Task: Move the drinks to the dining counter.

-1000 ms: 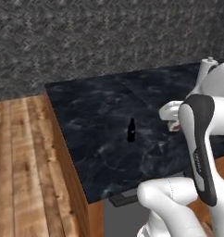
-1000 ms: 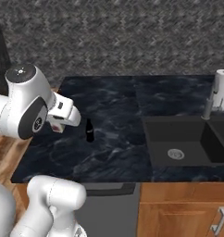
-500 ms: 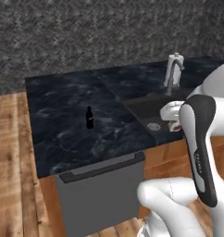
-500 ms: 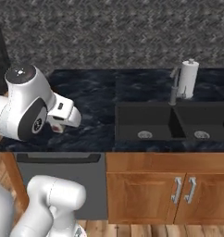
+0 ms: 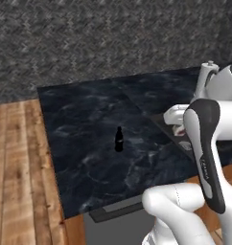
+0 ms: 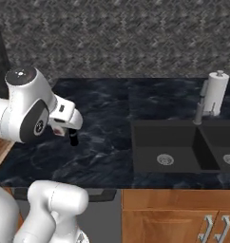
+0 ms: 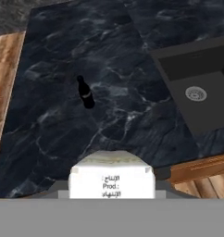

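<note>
Floor (image 5: 17,167): wood planks, left edge of the left base view.
Bottle (image 5: 119,139): upright on the black marble counter (image 5: 79,124), centre of the left base view; upper left of centre in the hand view.
Carton (image 7: 112,178): white, printed, bottom centre of the hand view, gripped in the tool (image 7: 112,192).
Sink (image 6: 183,147): black basin, right of the right base view.

The arm is folded, elbow high. The gripper (image 7: 112,187) is raised and looks steeply down. Its jaws are closed on the carton (image 7: 112,178), which sits between the fingertips.
</note>
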